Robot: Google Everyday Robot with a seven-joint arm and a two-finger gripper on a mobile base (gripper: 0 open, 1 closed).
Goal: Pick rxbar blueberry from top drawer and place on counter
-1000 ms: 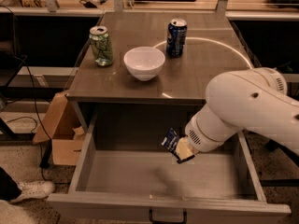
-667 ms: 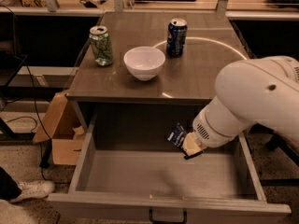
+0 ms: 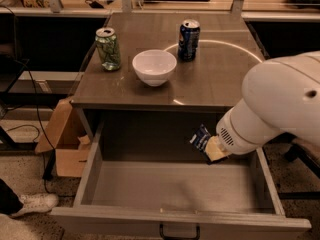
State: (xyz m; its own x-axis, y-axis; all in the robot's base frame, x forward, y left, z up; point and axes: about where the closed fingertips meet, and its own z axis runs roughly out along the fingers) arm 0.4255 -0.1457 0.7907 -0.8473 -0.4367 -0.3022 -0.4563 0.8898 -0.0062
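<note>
The rxbar blueberry [image 3: 201, 139], a small dark navy wrapper with white text, hangs tilted in my gripper [image 3: 212, 151] above the right side of the open top drawer [image 3: 172, 188]. The gripper is shut on the bar; one tan fingertip [image 3: 216, 149] shows below it, and the big white arm hides the rest. The bar is well above the drawer's grey floor and just below the counter's front edge. The counter [image 3: 210, 81], grey-brown with a thin white arc, lies behind and above the gripper.
On the counter stand a green can [image 3: 108, 48] at the left, a white bowl [image 3: 154, 67] in the middle and an upright blue soda can [image 3: 188, 39] behind it. A cardboard box [image 3: 64, 144] sits on the floor left of the drawer. The drawer handle [image 3: 179, 232] is at the front.
My gripper has moved to the right and slightly up with the bar in it, from mid-drawer toward the drawer's right side.
</note>
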